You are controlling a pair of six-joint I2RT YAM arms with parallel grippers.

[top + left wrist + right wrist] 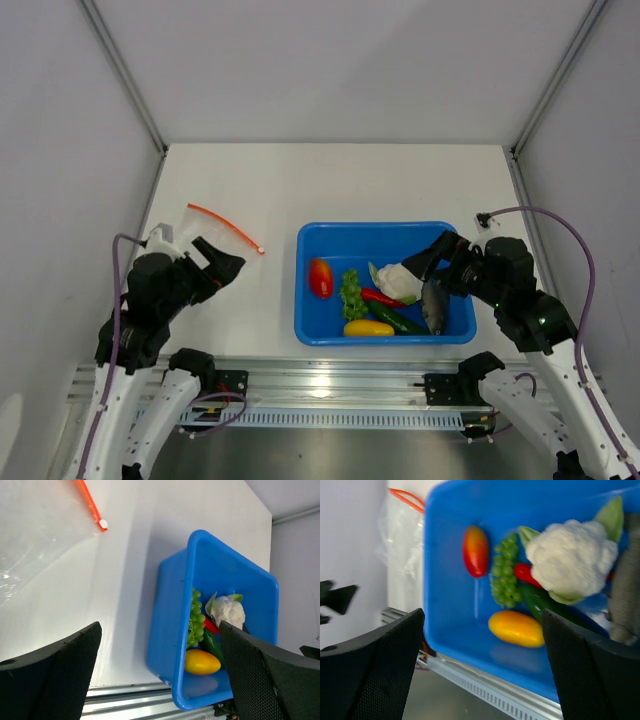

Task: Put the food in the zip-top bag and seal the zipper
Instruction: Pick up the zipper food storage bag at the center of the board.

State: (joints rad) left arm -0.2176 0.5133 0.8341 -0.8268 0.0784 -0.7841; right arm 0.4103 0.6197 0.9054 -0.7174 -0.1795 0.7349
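**Top external view: food all in the tray, bag flat, both tools empty**

The food (372,296) sits together in the blue tray (375,228). The tomato (320,277) is at the left with the green grapes beside it. The chili (385,298) and cucumber (402,322) cross the middle, and the squash (367,327) lies by the near wall. The cauliflower (395,280) and fish (434,308) are at the right end.

None of the food is in the zip-top bag (205,238), which lies flat on the desk (300,180), to the left of the tray and apart from it. Its zipper (225,222) shows as a thin orange-red line along the far edge. Whether the mouth is parted I cannot tell.

The right tool (430,280) hangs over the tray's right end, jaws spread wide and holding nothing, with the cauliflower and fish close under it. The left tool (222,262), also spread wide and empty, is just beside the bag's near edge and points toward the tray. The left wrist view shows the bag's film ahead of it and off to one side.

I judge this to be the opening step, the first pick. The next move calls for the right tool to settle over one piece, probably the cauliflower, and close on it. The left tool then needs to catch the bag's mouth edge and lift it open. The slack film looks like the harder part.
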